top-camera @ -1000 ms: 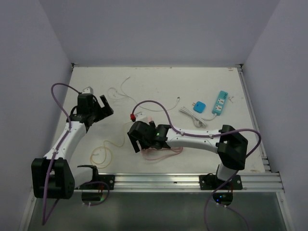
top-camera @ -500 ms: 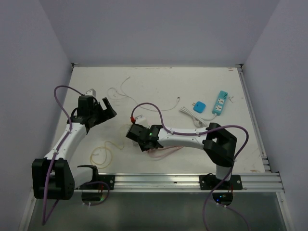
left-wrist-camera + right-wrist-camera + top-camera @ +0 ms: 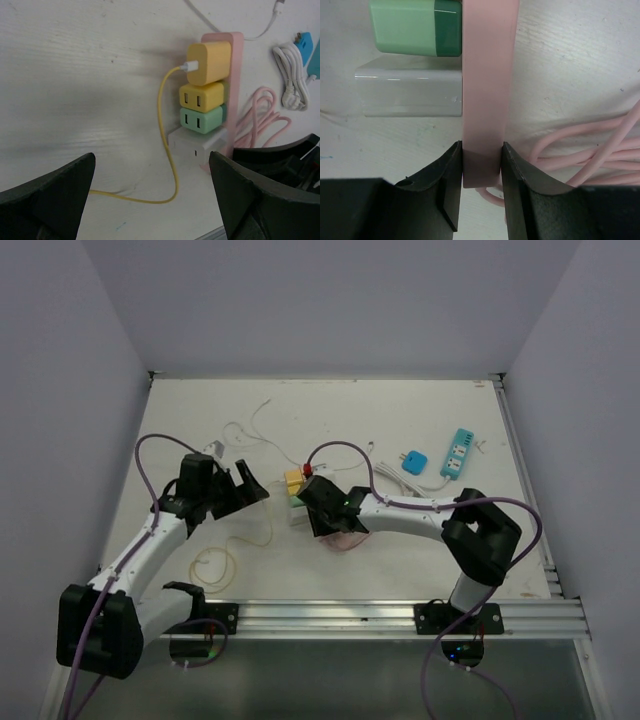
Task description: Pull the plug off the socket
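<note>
The socket is a pink power strip [image 3: 235, 70] lying on the white table, its pink cord [image 3: 590, 155] coiled beside it. Along its side sit a yellow plug [image 3: 207, 62] with a yellow cable [image 3: 170, 150], a second yellow plug [image 3: 201, 96], a green one [image 3: 201, 119] and a white one [image 3: 195, 145]. My right gripper [image 3: 481, 165] is shut on the near end of the pink strip [image 3: 487, 75], its pads pressed to both sides. My left gripper [image 3: 152, 165] stands wide open, short of the plugs and touching nothing. From above, the left gripper [image 3: 255, 485] is just left of the strip [image 3: 298, 502].
A blue power strip [image 3: 459, 454], a blue adapter [image 3: 414, 462] and a bundled white cable [image 3: 400, 483] lie at the back right. A thin white wire [image 3: 255, 430] trails behind the left arm. The yellow cable loops [image 3: 212, 562] near the front rail [image 3: 350, 615].
My right gripper swung to the strip's near end and closed on it. The left arm moved right, toward the plugs, still open.
</note>
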